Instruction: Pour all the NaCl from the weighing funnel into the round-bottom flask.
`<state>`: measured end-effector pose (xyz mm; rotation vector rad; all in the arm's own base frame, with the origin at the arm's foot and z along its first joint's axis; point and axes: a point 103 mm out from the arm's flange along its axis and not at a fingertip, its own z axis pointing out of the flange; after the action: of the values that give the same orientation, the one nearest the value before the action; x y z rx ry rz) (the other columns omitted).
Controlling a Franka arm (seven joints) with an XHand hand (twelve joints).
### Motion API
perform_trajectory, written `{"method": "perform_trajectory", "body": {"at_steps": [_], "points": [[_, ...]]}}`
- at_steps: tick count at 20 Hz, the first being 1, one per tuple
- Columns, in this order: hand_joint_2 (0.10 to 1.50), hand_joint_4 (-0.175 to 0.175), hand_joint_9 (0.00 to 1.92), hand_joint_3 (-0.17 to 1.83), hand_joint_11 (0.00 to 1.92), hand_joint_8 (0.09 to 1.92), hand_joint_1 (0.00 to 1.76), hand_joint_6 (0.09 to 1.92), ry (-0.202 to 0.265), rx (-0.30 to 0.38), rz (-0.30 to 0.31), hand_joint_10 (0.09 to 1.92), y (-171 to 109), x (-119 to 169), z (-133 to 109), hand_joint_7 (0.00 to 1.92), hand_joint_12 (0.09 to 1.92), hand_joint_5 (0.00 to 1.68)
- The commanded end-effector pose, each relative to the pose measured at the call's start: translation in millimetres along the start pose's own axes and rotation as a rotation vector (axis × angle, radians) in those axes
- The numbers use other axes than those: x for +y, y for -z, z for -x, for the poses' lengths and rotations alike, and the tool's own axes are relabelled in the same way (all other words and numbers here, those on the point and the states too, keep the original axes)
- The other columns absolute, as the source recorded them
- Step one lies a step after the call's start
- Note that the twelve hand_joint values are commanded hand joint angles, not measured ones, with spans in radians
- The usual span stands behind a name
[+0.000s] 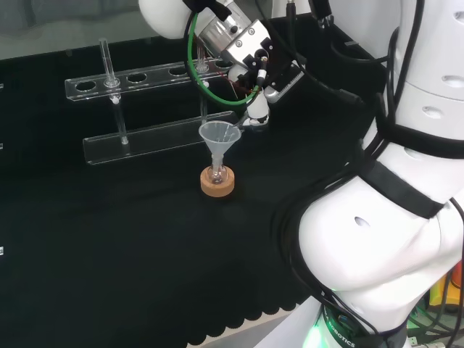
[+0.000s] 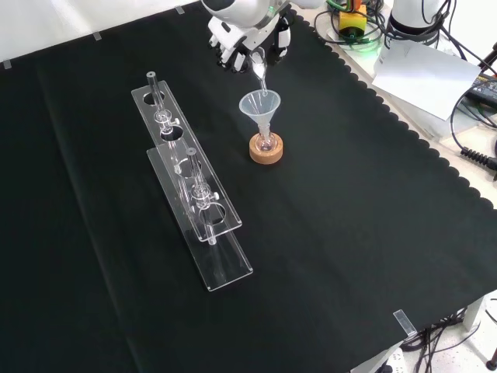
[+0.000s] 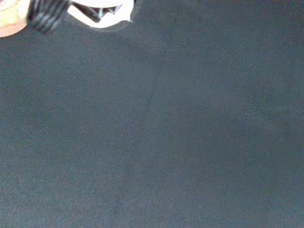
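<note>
In the front view, a clear acrylic rack (image 2: 198, 198) lies nearest on the worktop (image 2: 349, 233). Beyond it the small round-bottom flask (image 2: 266, 144) sits upright in a cork ring (image 2: 266, 151), a clear funnel (image 2: 259, 106) in its neck. Farther off, the hand (image 2: 247, 40) pinches the weighing funnel (image 2: 259, 72), tilted with its tip just over the funnel's mouth.
</note>
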<state>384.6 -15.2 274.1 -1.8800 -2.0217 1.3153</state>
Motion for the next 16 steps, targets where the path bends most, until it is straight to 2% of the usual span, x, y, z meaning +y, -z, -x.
{"method": "perform_trajectory", "body": {"at_steps": [1, 16], "points": [[0.7, 0.175, 0.7, 0.69, 0.38, 0.63, 1.08, 0.94, -0.008, -0.016, -0.021, 0.54, 4.1, -0.3, -2.2, 0.43, 1.3, 1.13], [0.7, 0.175, 0.69, 0.69, 0.38, 0.63, 1.08, 0.94, -0.021, -0.051, -0.054, 0.53, 8.9, -0.3, -7.5, 0.41, 1.31, 1.13]]}}
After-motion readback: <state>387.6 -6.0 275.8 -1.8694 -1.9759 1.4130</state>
